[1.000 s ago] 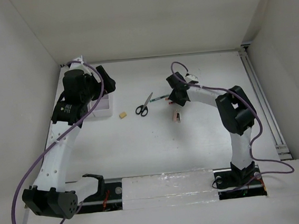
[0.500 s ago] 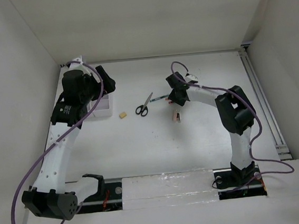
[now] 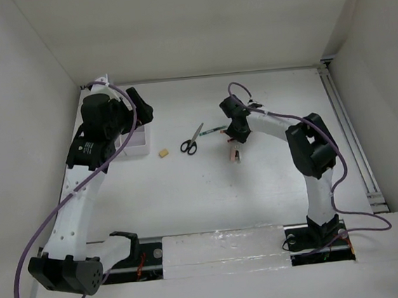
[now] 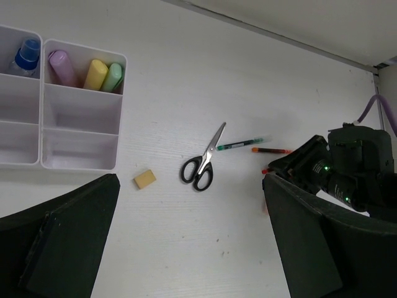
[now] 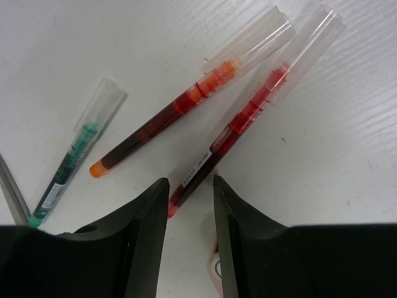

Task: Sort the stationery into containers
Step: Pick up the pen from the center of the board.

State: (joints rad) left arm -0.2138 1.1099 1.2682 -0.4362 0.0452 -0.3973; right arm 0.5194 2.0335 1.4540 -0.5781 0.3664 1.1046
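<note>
**Change from the earlier top view:** the right arm's wrist has shifted slightly over the pens. The left arm has barely shifted, and the loose stationery lies where it was.

1. Left gripper (image 4: 190, 179): fingers spread wide, holding nothing, hovering above the table (image 3: 210, 190).
2. Organizer tray (image 4: 42, 105): far left of the table. One back compartment holds the blue-capped bottle (image 4: 26, 54). The next holds the pink marker (image 4: 60, 65), yellow marker (image 4: 96, 73) and green marker (image 4: 112, 76) side by side.
3. Eraser (image 4: 144, 179): on the table, just right of the tray, not touching it.
4. Scissors (image 4: 203, 162): flat on the table, mid-field, blades together.
5. Green pen (image 4: 242, 144), orange pen (image 4: 271, 150), red pen (image 5: 248, 118): flat on the table to the right of the scissors' tip.
6. Right gripper (image 5: 190, 183): jaws narrowly apart, straddling the red pen's lower end, not clamped on it.

**Views:** only the left wrist camera shows the tray's contents, since the left arm covers much of the tray from above. Only the right wrist camera shows the three pens separately with their clear caps. In the left wrist view the right gripper hides most of the red pen.
</note>
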